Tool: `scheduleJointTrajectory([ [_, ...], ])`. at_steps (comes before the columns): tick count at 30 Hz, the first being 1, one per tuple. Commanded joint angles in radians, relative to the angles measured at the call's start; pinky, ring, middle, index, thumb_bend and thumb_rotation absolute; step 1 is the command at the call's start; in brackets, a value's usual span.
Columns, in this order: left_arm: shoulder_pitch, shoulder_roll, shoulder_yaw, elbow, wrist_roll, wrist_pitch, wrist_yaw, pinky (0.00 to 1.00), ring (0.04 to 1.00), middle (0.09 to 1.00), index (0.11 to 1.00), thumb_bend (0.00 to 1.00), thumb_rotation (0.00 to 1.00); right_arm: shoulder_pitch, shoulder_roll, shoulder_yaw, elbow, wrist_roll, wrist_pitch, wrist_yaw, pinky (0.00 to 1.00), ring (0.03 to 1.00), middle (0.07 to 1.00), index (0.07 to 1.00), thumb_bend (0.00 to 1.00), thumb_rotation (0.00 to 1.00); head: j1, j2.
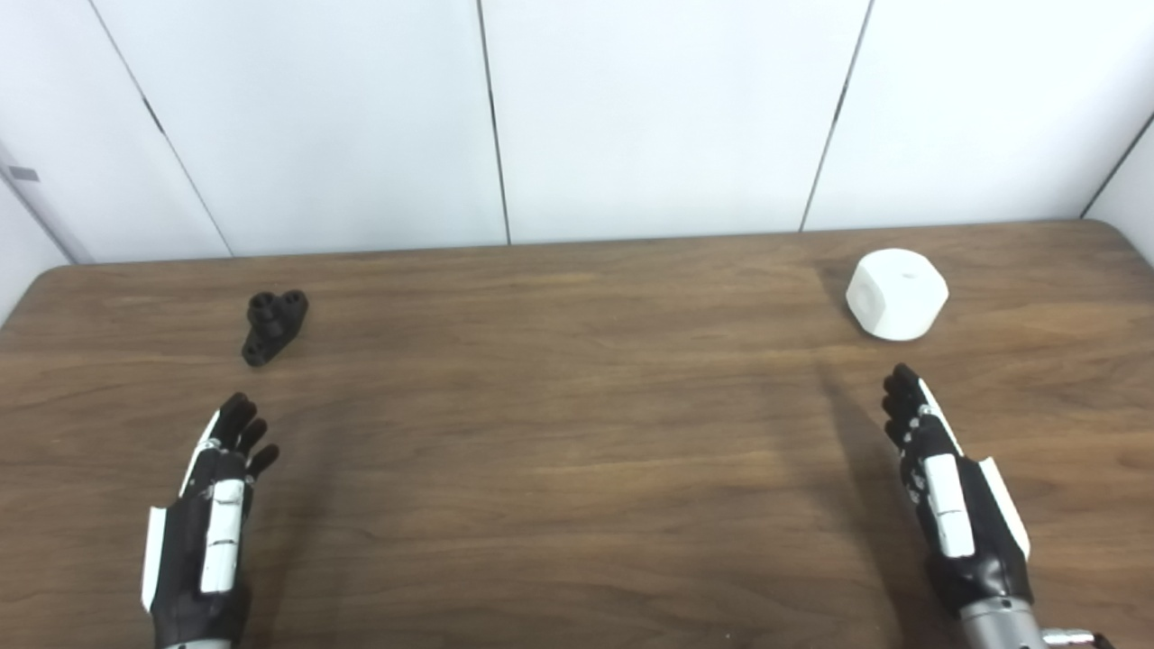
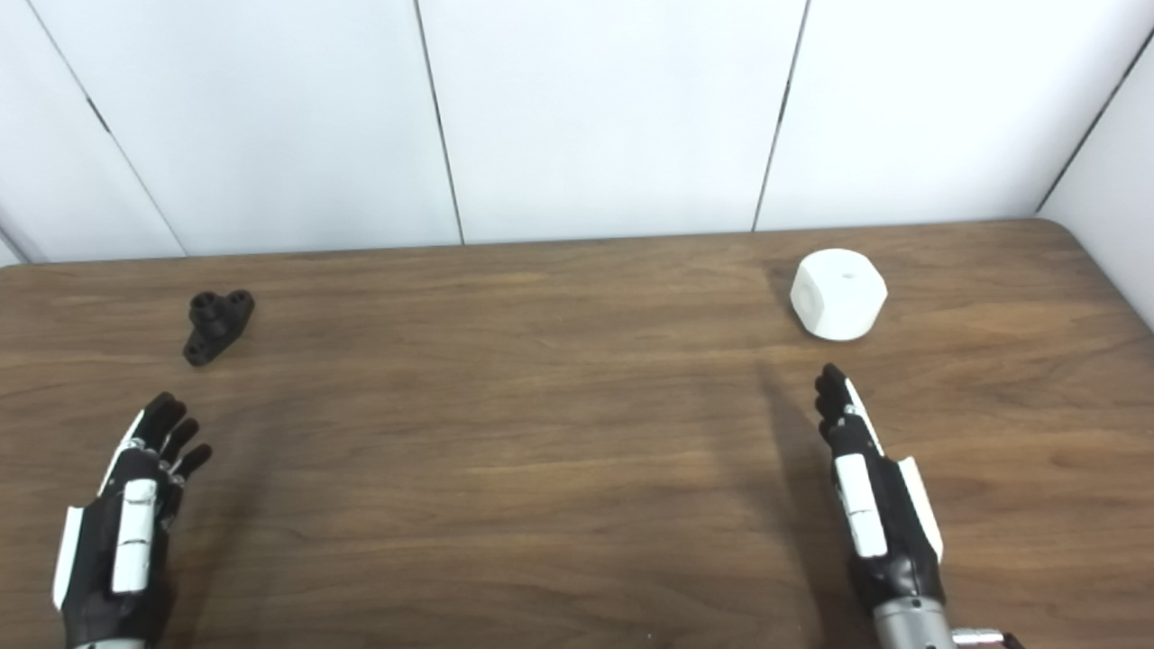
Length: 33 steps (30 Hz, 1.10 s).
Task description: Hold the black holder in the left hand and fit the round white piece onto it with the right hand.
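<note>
The black holder [image 1: 273, 324] lies on the wooden table [image 1: 577, 433] at the far left, small and knobbly with round sockets. The round white piece [image 1: 897, 294] rests at the far right, with a small hole in its top. My left hand [image 1: 216, 514] hovers near the front left, fingers stretched out and apart, holding nothing, a short way in front of the holder. Near the front right, my right hand [image 1: 947, 491] is also open and flat, its fingertips [image 1: 902, 383] just short of the white piece without touching it.
White wall panels [image 1: 577, 117] stand right behind the table's far edge. The table's rounded corners show at far left and far right. Bare wood lies between the two hands.
</note>
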Motion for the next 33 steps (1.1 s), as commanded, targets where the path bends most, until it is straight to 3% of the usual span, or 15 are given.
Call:
scheduleJointTrajectory([
  [1, -0.009, -0.007, -0.003, 0.041, -0.002, -0.044, -0.005, 0.9, 0.933, 0.944, 0.926, 0.53, 0.79, -0.021, 0.009, -0.008, -0.033, 0.002, -0.027, -0.001, 1.0, 0.983, 0.976, 0.98, 0.62, 1.0, 0.001, 0.002],
  [8, -0.009, 0.0, 0.002, 0.057, 0.006, -0.054, -0.008, 0.88, 0.927, 0.944, 0.923, 0.54, 0.8, -0.019, 0.014, -0.002, -0.029, -0.004, -0.038, 0.0, 0.99, 0.977, 0.972, 0.973, 0.62, 1.0, -0.001, 0.0],
  [11, 0.0, -0.005, 0.001, 0.03, 0.013, -0.024, 0.0, 0.87, 0.917, 0.937, 0.919, 0.55, 0.81, -0.015, 0.016, 0.0, -0.028, -0.009, -0.035, -0.002, 0.99, 0.977, 0.971, 0.972, 0.62, 1.0, 0.002, -0.004],
  [15, 0.019, 0.004, -0.011, 0.01, -0.018, 0.001, -0.026, 0.91, 0.931, 0.945, 0.93, 0.53, 0.77, -0.003, 0.007, -0.005, -0.023, 0.004, -0.05, 0.006, 1.0, 0.982, 0.975, 0.976, 0.62, 1.0, 0.095, -0.063],
  [17, 0.037, 0.014, -0.028, -0.018, -0.02, 0.029, -0.046, 0.98, 0.974, 0.977, 0.968, 0.48, 0.81, 0.004, 0.0, -0.008, -0.017, 0.01, -0.063, 0.012, 1.0, 0.987, 0.977, 0.983, 0.61, 1.0, 0.138, -0.089],
  [20, 0.055, 0.006, -0.042, -0.047, 0.001, 0.047, -0.045, 1.0, 0.994, 0.991, 0.99, 0.45, 0.9, 0.01, -0.005, -0.014, 0.008, 0.023, -0.101, 0.022, 1.0, 0.991, 0.983, 0.985, 0.61, 1.0, 0.182, -0.118],
  [23, 0.062, 0.001, -0.053, -0.049, 0.033, 0.035, -0.041, 1.0, 1.0, 0.997, 0.998, 0.46, 0.91, 0.013, -0.01, -0.021, 0.036, 0.035, -0.13, 0.031, 1.0, 0.99, 0.983, 0.985, 0.6, 1.0, 0.221, -0.143],
  [33, 0.082, -0.025, -0.07, -0.067, 0.068, 0.072, -0.023, 1.0, 1.0, 0.989, 0.986, 0.48, 0.88, 0.023, -0.015, -0.032, 0.043, 0.056, -0.12, 0.05, 1.0, 1.0, 1.0, 1.0, 0.59, 1.0, 0.273, -0.208],
])
